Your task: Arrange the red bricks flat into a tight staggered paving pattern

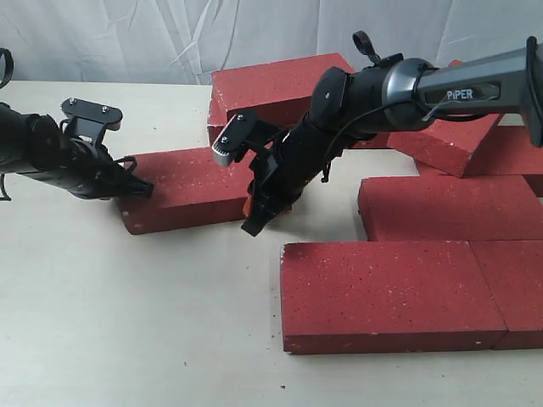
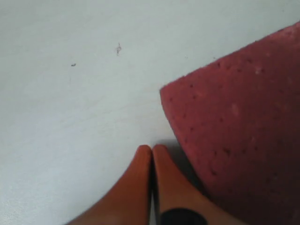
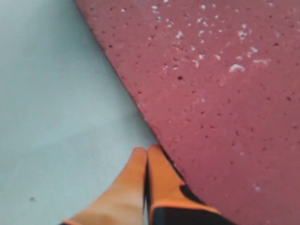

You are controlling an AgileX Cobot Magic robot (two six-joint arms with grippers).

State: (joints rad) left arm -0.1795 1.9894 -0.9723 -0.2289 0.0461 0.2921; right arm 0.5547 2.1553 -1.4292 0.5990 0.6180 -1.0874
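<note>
Now the left gripper [image 1: 144,188], clenched empty, sits at one end of a brick [image 1: 191,186] on the counter [image 1: 127,322]; right gripper [image 1: 254,222] likewise opposite.

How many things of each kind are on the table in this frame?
Red bricks: at least 8 visible; the right arm may hide more.
End effectors: 2, left end effector and right end effector, both shut.
Total: at least 10.

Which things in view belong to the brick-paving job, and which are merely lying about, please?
Job: loose brick between the shut left gripper and shut right gripper; laid bricks nearest the camera; piled bricks behind.
Not part of it: table, white backdrop.
</note>
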